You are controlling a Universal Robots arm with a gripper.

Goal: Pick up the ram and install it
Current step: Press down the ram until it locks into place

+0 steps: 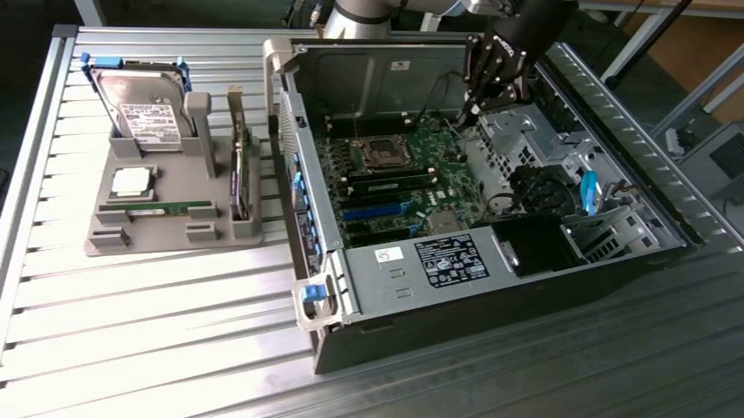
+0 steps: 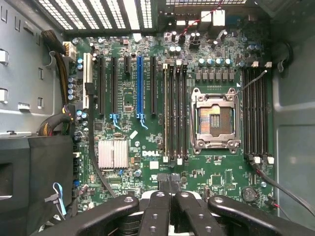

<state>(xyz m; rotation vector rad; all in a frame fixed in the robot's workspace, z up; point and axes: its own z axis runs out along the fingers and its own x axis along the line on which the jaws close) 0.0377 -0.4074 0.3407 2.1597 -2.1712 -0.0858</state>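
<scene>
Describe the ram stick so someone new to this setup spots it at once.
On the exterior view's left of the open PC case sits a grey parts holder. Along its near end lies the ram, a long, thin green strip. The CPU behind it is square and silver, the hard drive is bulky, and the expansion card stands taller.

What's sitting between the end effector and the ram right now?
In the exterior view, from the end effector to the ram: the processor socket, the computer case's side wall, then the upright card standing in the gray tray.
</scene>
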